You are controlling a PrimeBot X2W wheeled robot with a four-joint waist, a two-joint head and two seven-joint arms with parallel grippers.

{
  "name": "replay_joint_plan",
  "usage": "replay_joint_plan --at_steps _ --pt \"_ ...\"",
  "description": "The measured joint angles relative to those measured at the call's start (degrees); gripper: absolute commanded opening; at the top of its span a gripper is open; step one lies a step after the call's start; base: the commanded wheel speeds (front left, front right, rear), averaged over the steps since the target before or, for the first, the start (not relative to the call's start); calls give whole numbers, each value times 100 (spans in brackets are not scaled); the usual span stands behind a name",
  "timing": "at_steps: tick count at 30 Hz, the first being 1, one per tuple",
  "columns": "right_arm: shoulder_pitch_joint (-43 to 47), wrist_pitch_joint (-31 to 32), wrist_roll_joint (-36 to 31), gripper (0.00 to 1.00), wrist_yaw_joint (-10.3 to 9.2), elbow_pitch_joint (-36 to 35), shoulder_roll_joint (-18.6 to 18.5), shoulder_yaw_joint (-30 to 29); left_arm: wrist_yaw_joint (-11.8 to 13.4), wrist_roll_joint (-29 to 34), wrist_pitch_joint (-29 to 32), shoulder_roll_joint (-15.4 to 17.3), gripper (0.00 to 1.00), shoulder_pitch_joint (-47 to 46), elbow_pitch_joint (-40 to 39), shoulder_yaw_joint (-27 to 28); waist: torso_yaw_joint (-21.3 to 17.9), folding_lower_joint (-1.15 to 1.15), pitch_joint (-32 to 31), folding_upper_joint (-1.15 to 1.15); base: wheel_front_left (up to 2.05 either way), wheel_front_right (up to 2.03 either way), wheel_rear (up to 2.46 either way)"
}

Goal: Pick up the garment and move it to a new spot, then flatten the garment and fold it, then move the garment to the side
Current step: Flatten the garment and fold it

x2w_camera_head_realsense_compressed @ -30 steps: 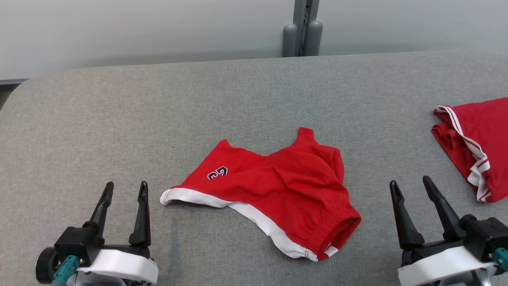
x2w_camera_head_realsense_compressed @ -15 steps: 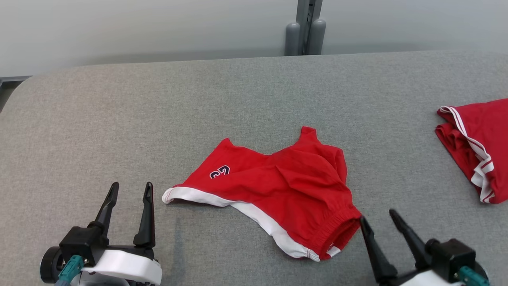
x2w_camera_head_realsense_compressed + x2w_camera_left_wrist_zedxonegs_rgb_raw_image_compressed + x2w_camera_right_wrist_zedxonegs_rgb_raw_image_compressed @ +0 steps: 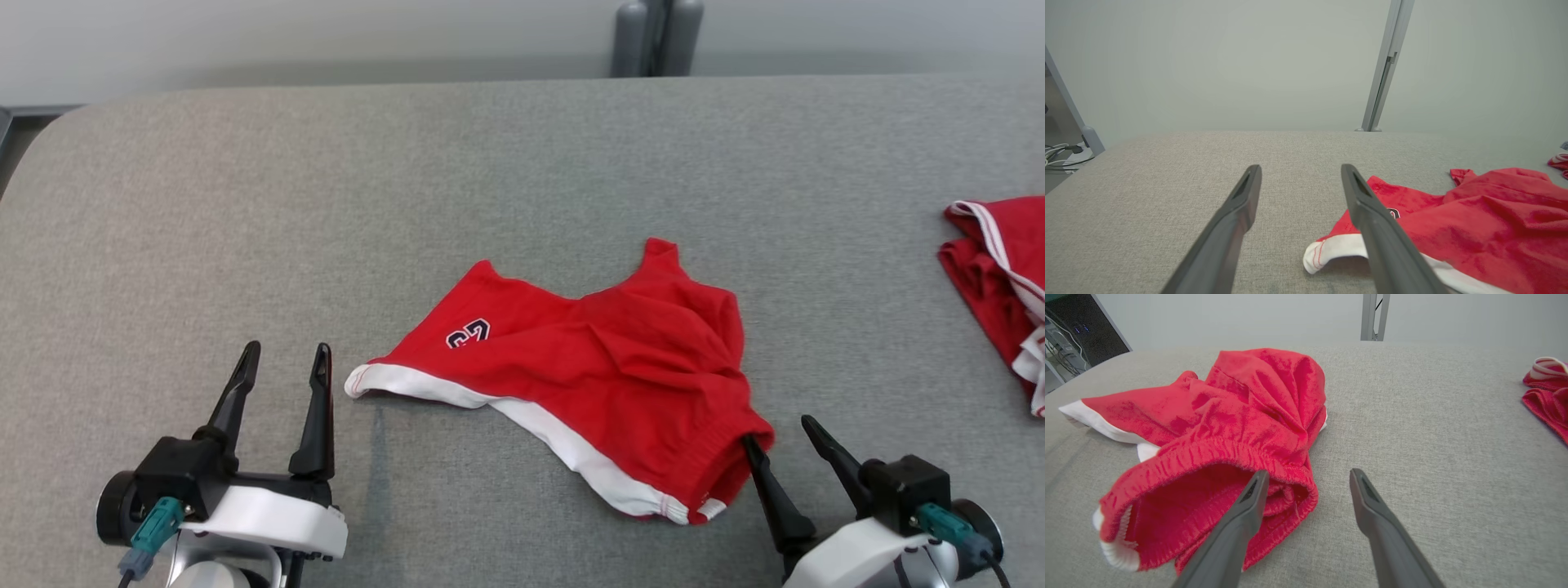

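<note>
Grey cloth-covered table (image 3: 522, 163) runs under and ahead of both grippers.

Garment (image 3: 604, 367): red shorts with a white hem band, crumpled. It lies flat on the table ahead of both grippers and between them, nearer the right one. The elastic waistband end faces the right gripper (image 3: 777, 431). The white-hemmed leg end points towards the left gripper (image 3: 287, 349).

Second red garment (image 3: 1000, 278), white-striped and bunched, sits well off to the right gripper's right and ahead of it, apart from the shorts.

Grey post (image 3: 657, 37) stands past the table's far edge, far ahead of both grippers.

Right gripper, right wrist view (image 3: 1308, 473): jaws spread wide, nothing clamped. The waistband (image 3: 1216, 457) gapes open to its left and just ahead. The tip of the left-hand finger (image 3: 1245, 514) overlaps the waistband's corner, and that corner bulges a little into the gap. The other finger is over bare table. Whether the finger touches cloth I cannot tell.

Left gripper, left wrist view (image 3: 1298, 169): jaws wide, empty, bare table between them. The garment (image 3: 1474, 220) lies to its right. The white hem (image 3: 1327, 253) is just beside the right-hand finger (image 3: 1372, 220), outside the gap.

Dark number print (image 3: 468, 333) is on the leg, ahead and to the right of the left gripper.
</note>
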Motion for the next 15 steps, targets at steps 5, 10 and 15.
replay_joint_plan --at_steps 5,10,15 --pt "-256 -42 37 39 0 374 -73 37 -43 11 -25 -64 100 -123 48 -27 127 0 150 0 0 0 0" --pt "-520 -182 172 0 0 660 -118 96 -92 12 -74 -118 100 -181 130 -12 207 0 296 0 0 0 0" --pt "-953 -380 198 0 0 824 -245 91 -132 21 -99 -172 100 -276 189 -1 213 0 357 0 0 0 0"
